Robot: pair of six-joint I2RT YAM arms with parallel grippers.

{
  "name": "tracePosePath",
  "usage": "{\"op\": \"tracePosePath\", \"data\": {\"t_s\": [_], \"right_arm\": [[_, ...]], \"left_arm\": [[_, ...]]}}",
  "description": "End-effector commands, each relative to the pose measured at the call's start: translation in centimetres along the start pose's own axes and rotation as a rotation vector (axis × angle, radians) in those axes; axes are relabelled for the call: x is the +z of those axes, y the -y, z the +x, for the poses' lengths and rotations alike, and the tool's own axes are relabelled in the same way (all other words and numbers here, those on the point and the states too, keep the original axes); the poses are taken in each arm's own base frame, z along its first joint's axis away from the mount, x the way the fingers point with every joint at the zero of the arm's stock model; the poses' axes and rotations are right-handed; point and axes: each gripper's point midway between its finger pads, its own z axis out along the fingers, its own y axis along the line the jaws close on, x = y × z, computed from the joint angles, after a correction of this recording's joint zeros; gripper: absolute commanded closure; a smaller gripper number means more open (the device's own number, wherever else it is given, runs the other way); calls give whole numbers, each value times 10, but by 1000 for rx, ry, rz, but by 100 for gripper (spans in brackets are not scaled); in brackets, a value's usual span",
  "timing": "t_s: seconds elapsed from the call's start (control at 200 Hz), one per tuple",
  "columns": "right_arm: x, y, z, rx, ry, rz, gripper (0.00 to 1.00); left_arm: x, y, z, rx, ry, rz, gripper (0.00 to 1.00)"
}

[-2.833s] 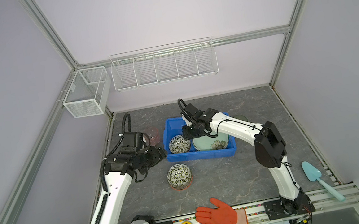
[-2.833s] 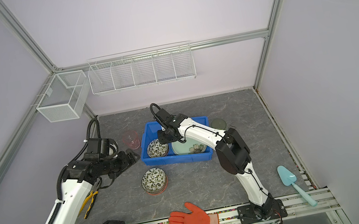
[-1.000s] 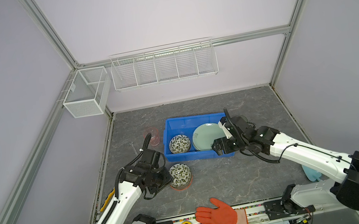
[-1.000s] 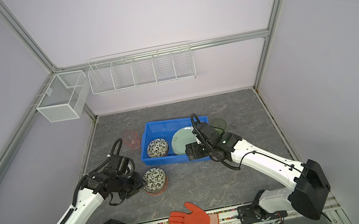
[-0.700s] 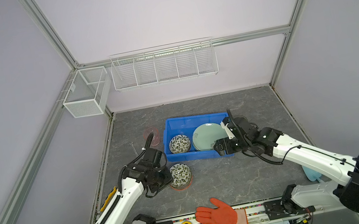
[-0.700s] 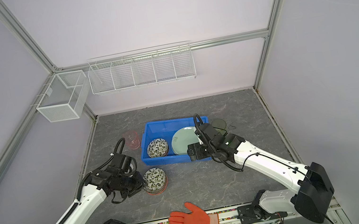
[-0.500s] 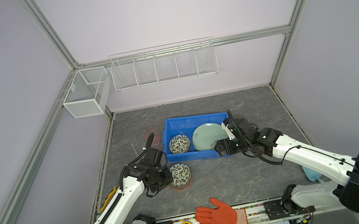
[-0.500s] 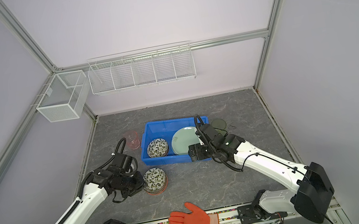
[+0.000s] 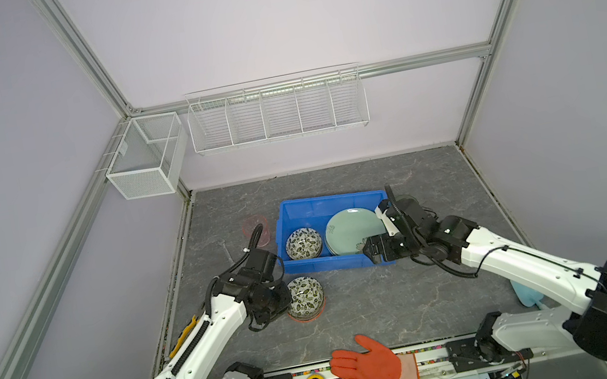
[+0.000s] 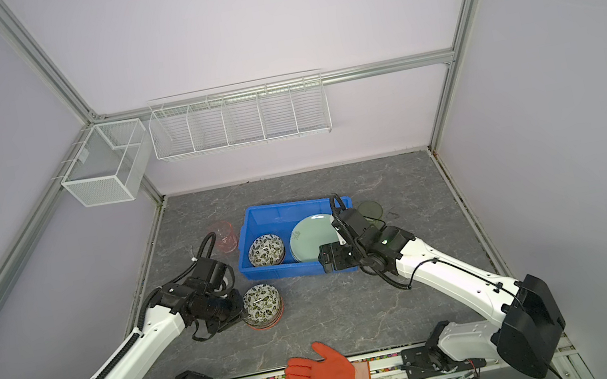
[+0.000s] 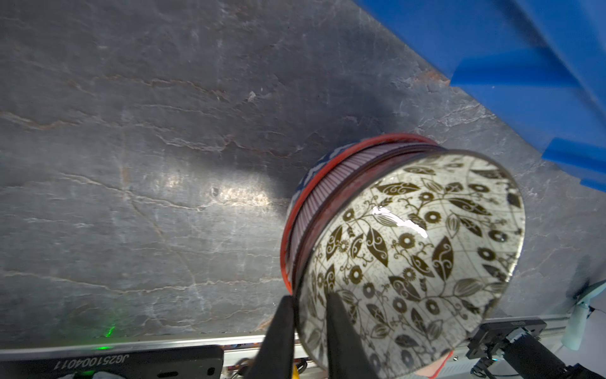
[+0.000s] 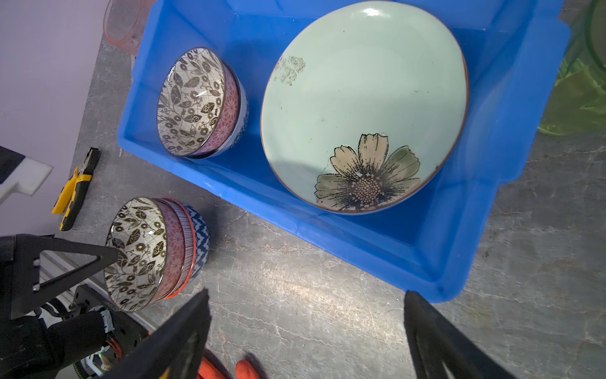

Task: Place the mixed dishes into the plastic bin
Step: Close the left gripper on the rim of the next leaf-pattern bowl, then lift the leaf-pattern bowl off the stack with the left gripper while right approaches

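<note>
Two arms have moved since earlier. The right gripper (image 12: 306, 293), then over the bin (image 9: 328, 268), now stands wide and empty at its near right corner. The left gripper (image 11: 308, 298) has come down to the stack of bowls (image 9: 307, 303) on the table (image 9: 397, 300); its fingers (image 11: 278, 328) are narrow, one inside and one outside the top bowl's (image 11: 410, 256) rim, but if they already press I cannot tell. Inside the bin lie one green plate (image 9: 351, 228) and one other bowl stack (image 9: 303, 243). Outside are one pink cup (image 9: 256, 228) and one green cup (image 10: 369, 210).
</note>
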Motion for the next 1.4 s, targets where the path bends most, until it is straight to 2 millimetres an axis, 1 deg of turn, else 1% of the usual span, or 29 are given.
{"op": "tracePosePath", "data": {"t_s": [0.0,0.225,0.495,0.735,0.95,1.045,1.175,1.26,1.335,1.395], "right_arm": [[5,4,6,19,-22,5,7],[7,5,6,25,-28,5,6],[7,5,7,26,-32,1,5],[6,1,7,20,-42,-20,5],[8,-10,8,12,-72,-66,4],[10,-15,8,11,-82,-86,3],[12,-14,9,13,-89,-85,3],[13,-15,9,14,-92,-87,2],[13,-14,10,15,-95,-86,2],[14,-14,11,15,-96,-85,2]], "left_arm": [[0,-2,-1,12,5,-18,83],[0,-4,-1,15,2,-26,88],[-5,-3,-1,19,13,-26,100],[-16,3,-5,21,37,-6,100],[-24,9,-8,24,53,12,100],[-24,8,-8,30,54,8,100],[-19,2,-6,31,44,-20,100],[-18,0,-6,32,45,-25,93],[-17,-1,-6,33,44,-31,89],[-16,-1,-7,34,43,-34,82]]}}
